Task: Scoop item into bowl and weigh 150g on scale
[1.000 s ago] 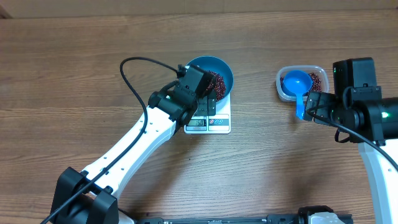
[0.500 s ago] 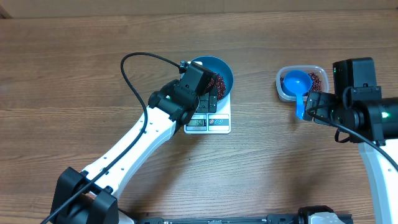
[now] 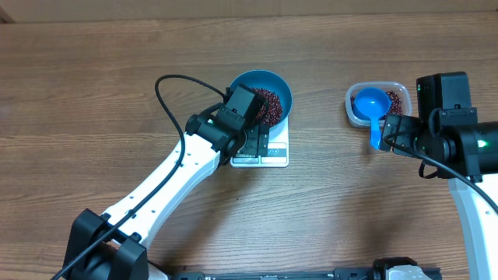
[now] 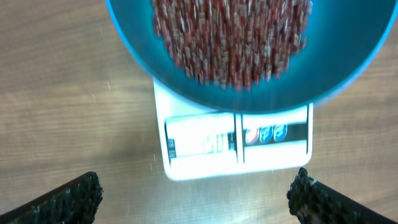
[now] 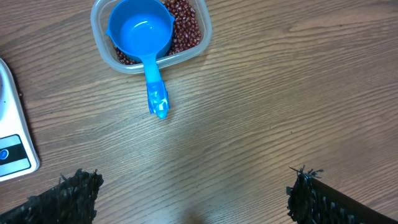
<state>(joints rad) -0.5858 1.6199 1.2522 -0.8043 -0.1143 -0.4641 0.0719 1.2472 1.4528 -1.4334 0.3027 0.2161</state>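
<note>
The bright blue bowl [image 3: 274, 82] stands on the white scale [image 3: 277, 153] with a heap of red-brown beans [image 3: 272, 101] inside. My left gripper [image 3: 253, 138] hovers open over the scale's front edge and covers its display in the overhead view. The left wrist view shows the bowl [image 4: 351, 68], the beans [image 4: 230, 37] and the scale [image 4: 205, 163] ahead of my open left gripper [image 4: 196, 198], which holds nothing. My right gripper [image 5: 193, 196] is open and empty over bare wood, just short of the blue scoop [image 5: 142, 28].
A clear plastic tub [image 3: 404, 93] at the right holds more beans [image 5: 186, 25] and the blue scoop [image 3: 370, 103], whose handle sticks out over the tub's rim toward my right gripper [image 3: 387, 131]. A corner of the scale [image 5: 12, 146] shows at the left of the right wrist view.
My left gripper has drawn back from the bowl toward the scale's front edge and now hides the display. The right arm, the scoop and the tub have not moved.
</note>
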